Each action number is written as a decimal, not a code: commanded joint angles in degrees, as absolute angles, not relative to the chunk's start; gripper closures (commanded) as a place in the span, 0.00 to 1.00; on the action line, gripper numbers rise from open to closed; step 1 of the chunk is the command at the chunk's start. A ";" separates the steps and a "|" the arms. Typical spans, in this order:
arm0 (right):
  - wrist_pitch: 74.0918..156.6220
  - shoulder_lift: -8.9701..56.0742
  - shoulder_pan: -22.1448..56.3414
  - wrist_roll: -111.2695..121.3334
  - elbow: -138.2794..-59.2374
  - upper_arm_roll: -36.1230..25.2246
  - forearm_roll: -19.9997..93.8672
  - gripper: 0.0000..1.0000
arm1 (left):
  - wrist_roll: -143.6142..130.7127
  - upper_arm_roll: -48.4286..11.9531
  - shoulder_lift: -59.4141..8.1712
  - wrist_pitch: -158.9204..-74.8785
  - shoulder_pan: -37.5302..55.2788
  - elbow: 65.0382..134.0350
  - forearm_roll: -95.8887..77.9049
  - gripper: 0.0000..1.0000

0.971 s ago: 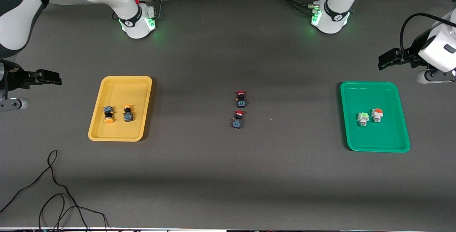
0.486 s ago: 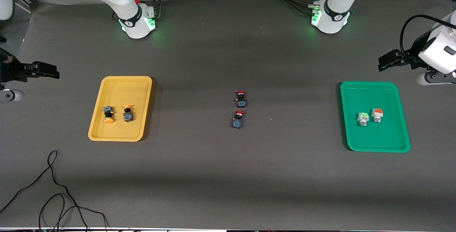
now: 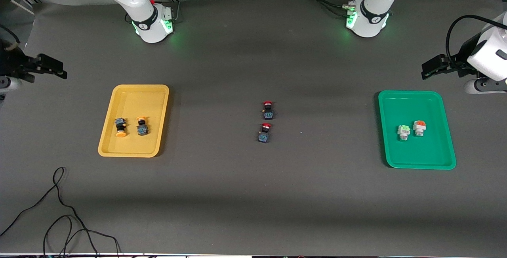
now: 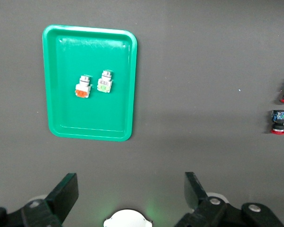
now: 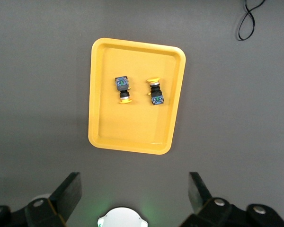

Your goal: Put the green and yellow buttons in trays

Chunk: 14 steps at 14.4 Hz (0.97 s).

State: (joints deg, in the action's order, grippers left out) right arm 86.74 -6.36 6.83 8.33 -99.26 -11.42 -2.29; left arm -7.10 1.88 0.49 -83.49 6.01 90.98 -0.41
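The mustard yellow tray (image 3: 134,90) holds two yellow-capped dark buttons (image 3: 121,127) (image 3: 141,125), lying on their sides. The right wrist view shows that tray (image 5: 102,127) and both buttons (image 5: 123,88) (image 5: 155,91). The green tray (image 3: 416,94) holds the light-green-topped white button (image 3: 403,132); the left wrist view shows this tray (image 4: 57,94) and button (image 4: 104,81). My left gripper (image 3: 429,68) (image 4: 130,182) is open and empty, high over the table beside the green tray. My right gripper (image 3: 53,68) (image 5: 133,182) is open and empty, high beside the yellow tray.
An orange-capped white button (image 3: 419,127) (image 4: 83,87) lies next to the green one in the green tray. Two red-capped dark buttons (image 3: 267,110) (image 3: 264,132) lie at mid-table. A black cable (image 3: 59,210) loops near the front edge at the right arm's end.
My right gripper has drawn back toward the bases, staying open. My left gripper has shifted only slightly. The buttons and trays have not moved.
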 commanded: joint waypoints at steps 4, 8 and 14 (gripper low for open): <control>87.98 -7.47 4.74 6.59 -100.55 -8.17 -3.43 0.00 | -4.14 2.29 -0.26 -82.71 6.77 89.47 0.88 0.00; 87.89 -6.51 5.45 6.68 -99.76 -8.44 -3.43 0.00 | -4.13 2.29 -0.26 -82.79 6.77 89.47 0.88 0.00; 87.80 -6.42 5.36 6.68 -99.58 -8.35 -3.43 0.00 | -4.13 2.29 -0.44 -82.79 6.77 89.47 0.88 0.00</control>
